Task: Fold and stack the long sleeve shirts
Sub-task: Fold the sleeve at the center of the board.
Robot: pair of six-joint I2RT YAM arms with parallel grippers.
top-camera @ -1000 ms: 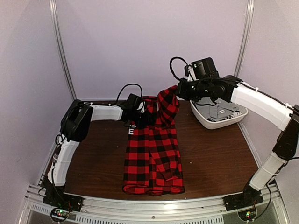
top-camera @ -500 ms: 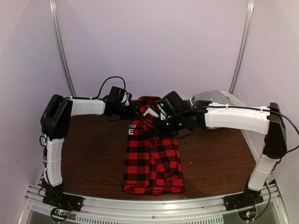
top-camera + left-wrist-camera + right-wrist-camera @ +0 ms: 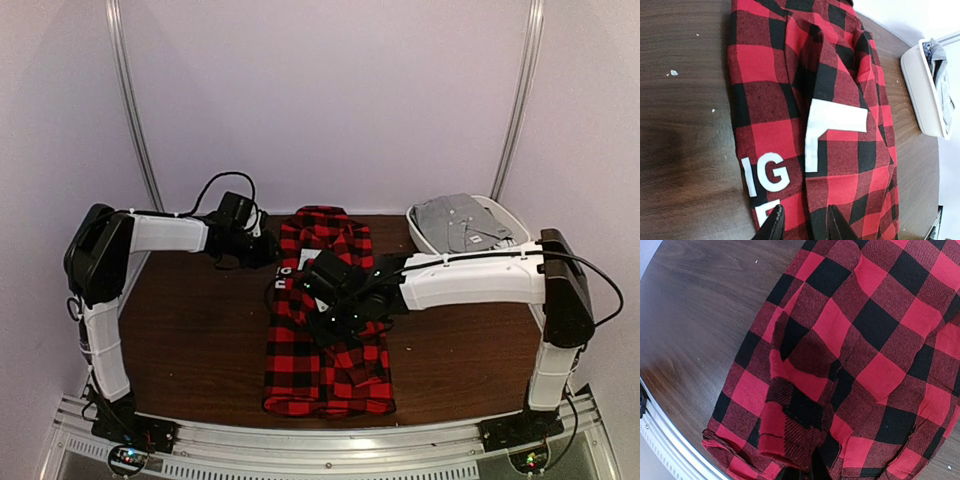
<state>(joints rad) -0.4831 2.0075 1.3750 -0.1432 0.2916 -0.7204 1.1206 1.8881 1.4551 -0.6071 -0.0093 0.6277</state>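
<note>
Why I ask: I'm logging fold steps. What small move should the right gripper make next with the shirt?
Probably lower the right gripper a little so the pinched sleeve settles flat on the red-and-black checked flannel shirt. Its jaws are shut on a bunched fold of sleeve, held over the middle of the shirt's body, which lies lengthwise on the brown wooden table.

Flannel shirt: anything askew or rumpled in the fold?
Yes. The flannel shirt lies as a long strip, but a sleeve cuff sits bunched on top of it, and the hem toward the near edge of the table is crumpled, not flat.
</note>
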